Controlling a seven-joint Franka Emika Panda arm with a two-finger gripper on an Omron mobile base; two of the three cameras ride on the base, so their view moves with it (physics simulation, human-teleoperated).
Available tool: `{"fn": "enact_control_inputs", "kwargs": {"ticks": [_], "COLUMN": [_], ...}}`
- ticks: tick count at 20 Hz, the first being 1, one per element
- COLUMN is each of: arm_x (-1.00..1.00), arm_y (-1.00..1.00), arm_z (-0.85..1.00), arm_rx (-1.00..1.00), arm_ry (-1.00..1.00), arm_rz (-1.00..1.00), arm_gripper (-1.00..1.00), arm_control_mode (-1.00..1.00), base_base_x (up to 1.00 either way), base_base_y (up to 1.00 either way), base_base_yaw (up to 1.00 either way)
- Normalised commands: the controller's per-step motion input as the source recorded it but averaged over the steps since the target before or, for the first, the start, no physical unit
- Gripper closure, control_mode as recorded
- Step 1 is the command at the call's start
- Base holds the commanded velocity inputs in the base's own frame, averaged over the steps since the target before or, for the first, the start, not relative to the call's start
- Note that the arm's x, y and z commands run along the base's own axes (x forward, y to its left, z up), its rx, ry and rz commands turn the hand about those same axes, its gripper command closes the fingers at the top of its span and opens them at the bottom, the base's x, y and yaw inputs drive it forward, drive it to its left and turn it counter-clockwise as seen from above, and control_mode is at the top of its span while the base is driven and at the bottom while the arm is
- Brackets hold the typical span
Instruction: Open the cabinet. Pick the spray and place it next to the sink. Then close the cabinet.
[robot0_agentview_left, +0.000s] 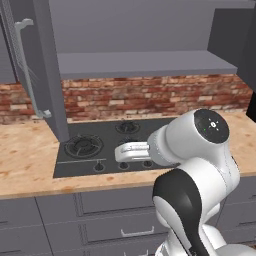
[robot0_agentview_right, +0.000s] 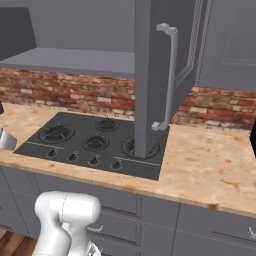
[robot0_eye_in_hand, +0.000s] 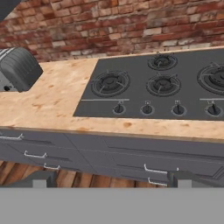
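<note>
The cabinet (robot0_agentview_left: 145, 64) hangs over the stove with both dark-grey doors swung out. One door (robot0_agentview_left: 37, 65) with its silver bar handle (robot0_agentview_left: 27, 70) stands at the left of the left base view. The other door (robot0_agentview_right: 155, 75) and its handle (robot0_agentview_right: 170, 75) hang over the counter in the middle of the right base view. From in front I see the top of the cabinet floor and the back wall; the inside in view is empty. The spray and the sink are out of view. My gripper (robot0_eye_in_hand: 113, 180) is open and empty, low in front of the counter and facing the stove.
A black gas cooktop (robot0_eye_in_hand: 162, 87) with several burners and knobs is set in the wooden counter (robot0_eye_in_hand: 48, 105), before a red brick wall (robot0_eye_in_hand: 109, 26). A grey ribbed appliance (robot0_eye_in_hand: 17, 68) stands on the counter left of it. Grey drawers (robot0_eye_in_hand: 109, 155) run below the counter edge.
</note>
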Motion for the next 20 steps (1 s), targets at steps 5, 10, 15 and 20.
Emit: {"fn": "enact_control_inputs", "kwargs": {"ticks": [5,10,15,20], "arm_x": [0.0,0.0,-0.21,-0.04], "arm_y": [0.0,0.0,-0.02,-0.27], "arm_z": [0.0,0.0,0.16,0.24], "arm_rx": [0.0,0.0,0.0,0.0], "arm_ry": [0.0,0.0,0.03,0.15], "arm_rz": [0.0,0.0,0.0,0.0], "arm_gripper": [-1.0,-1.0,-1.0,-1.0], "arm_control_mode": [-1.0,-1.0,-1.0,-1.0], "base_base_x": [0.0,0.0,0.0,0.0], "base_base_y": [0.0,0.0,0.0,0.0], "base_base_yaw": [0.0,0.0,0.0,0.0]}}
